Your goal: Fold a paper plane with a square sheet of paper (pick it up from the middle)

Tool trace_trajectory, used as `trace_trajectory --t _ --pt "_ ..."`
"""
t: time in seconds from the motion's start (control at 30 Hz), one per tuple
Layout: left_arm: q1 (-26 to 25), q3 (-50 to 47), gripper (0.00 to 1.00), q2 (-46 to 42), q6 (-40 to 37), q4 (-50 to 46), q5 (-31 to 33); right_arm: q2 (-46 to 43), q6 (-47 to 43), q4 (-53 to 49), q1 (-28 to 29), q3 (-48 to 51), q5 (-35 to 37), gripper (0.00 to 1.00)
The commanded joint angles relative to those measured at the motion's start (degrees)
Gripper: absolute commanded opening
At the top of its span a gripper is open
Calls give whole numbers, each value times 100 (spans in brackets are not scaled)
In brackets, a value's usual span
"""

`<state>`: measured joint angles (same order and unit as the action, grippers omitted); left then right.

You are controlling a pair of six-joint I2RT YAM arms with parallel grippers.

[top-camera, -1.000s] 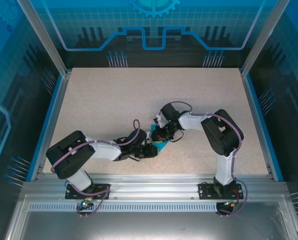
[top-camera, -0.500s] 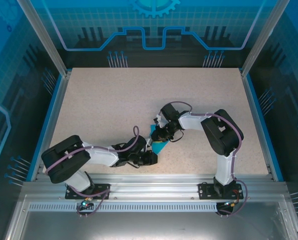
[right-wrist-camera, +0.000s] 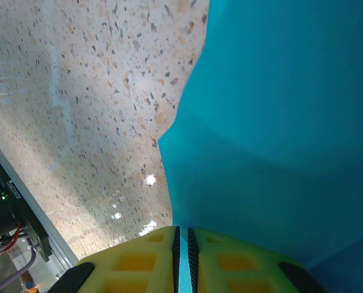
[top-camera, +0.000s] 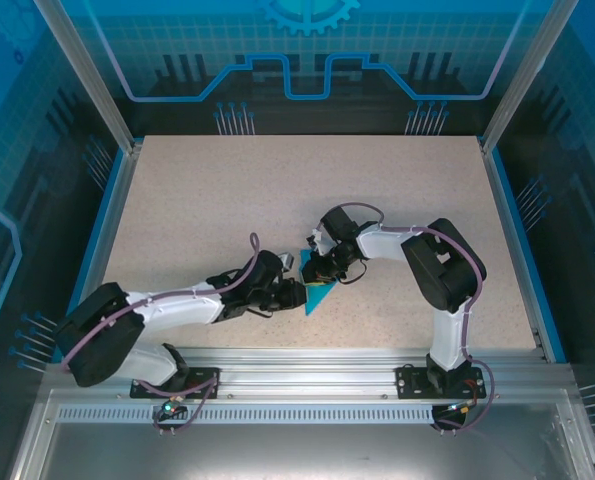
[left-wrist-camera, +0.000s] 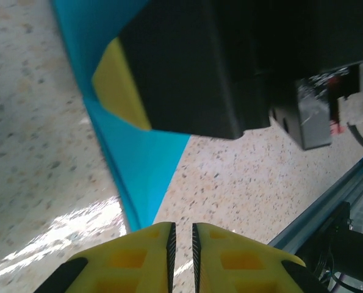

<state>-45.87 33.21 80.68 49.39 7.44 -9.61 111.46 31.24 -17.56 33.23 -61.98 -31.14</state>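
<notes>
Pointed matte teal paper plane (top-camera: 318, 296) on speckled surface (top-camera: 277, 200) | right hand (right-wrist-camera: 181, 237) clamped on it | left hand (left-wrist-camera: 181, 235) clenched beside tip

teal paper plane (top-camera: 323, 294) near table (top-camera: 227, 200) centre — right hand (top-camera: 317, 273) on it, left hand (top-camera: 295, 293) just beside

Top camera looks down; wrist cameras sit close over paper (left-wrist-camera: 146, 174).

Speckled table (top-camera: 227, 200) bears folded paper (top-camera: 320, 294), apparently flat.
</notes>
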Motion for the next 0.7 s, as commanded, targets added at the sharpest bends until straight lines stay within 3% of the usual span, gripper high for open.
trace_trajectory --t 0.0,0.33,0.67 --pt "16 222 19 351 -229 314 -183 255 22 -55 -89 80 455 15" --pt "16 573 17 1277 -364 365 -311 254 48 -29 -114 80 406 15" --pt "-46 -13 9 1932 -77 529 -158 -27 33 -103 -215 -56 274 17"
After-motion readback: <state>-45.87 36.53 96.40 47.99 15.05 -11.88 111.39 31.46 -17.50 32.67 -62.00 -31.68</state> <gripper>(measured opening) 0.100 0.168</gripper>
